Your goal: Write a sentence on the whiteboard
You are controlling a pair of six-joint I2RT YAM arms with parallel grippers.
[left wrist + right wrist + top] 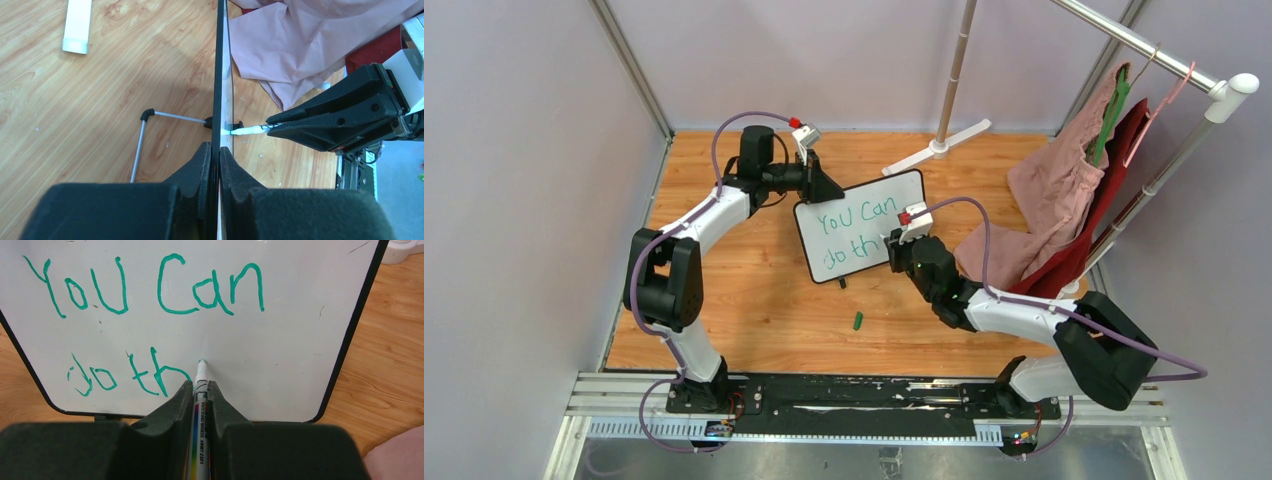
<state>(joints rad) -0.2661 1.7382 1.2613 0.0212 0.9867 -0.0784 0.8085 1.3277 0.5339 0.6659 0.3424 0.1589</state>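
Whiteboard (909,195), small, white, black-bordered, stood near upright midway across the wooden tabletop (754,300), one edge pinched in the closed jaws of the left gripper (215,147), its green handwritten sentence (159,290) reading "You can / do th". White-barrelled marker (198,420), clamped lengthwise in the right gripper (200,385), met the face just right of the "h", with blank board lying rightward along the long axis. Left wrist view, edge-on, showed the tip touching; right wrist view gave the lettering.
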